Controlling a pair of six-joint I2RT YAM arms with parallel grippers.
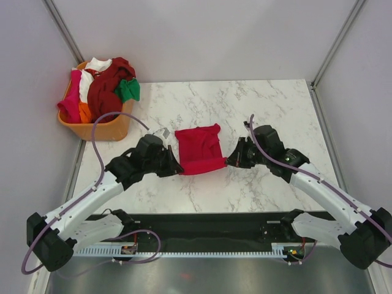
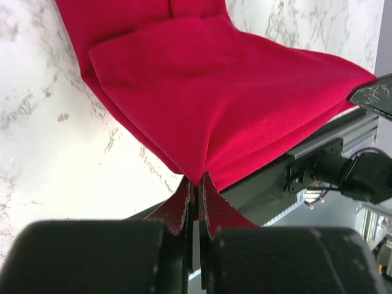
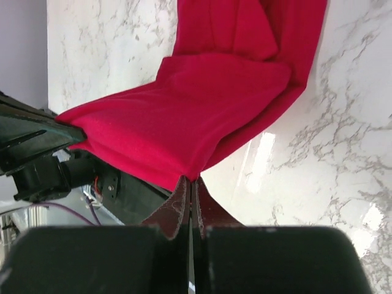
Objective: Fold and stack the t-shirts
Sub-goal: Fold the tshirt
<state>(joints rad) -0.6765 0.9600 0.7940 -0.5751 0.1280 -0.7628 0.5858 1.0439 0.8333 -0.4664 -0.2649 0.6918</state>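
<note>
Two near corners of the crimson t-shirt [image 1: 199, 150] are pinched tight, one in the left gripper [image 1: 176, 164], one in the right gripper [image 1: 230, 160]. It lies partly folded mid-tabletop [image 1: 269, 110]. More t-shirts [image 1: 105, 87] heap in the orange basket [image 1: 101, 130] at the far left corner.

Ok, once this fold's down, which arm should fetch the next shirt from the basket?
Left, probably. The orange basket sits far left, nearest the left gripper; the right gripper is across the red t-shirt from it. Both are shut on that shirt's near corners.
</note>
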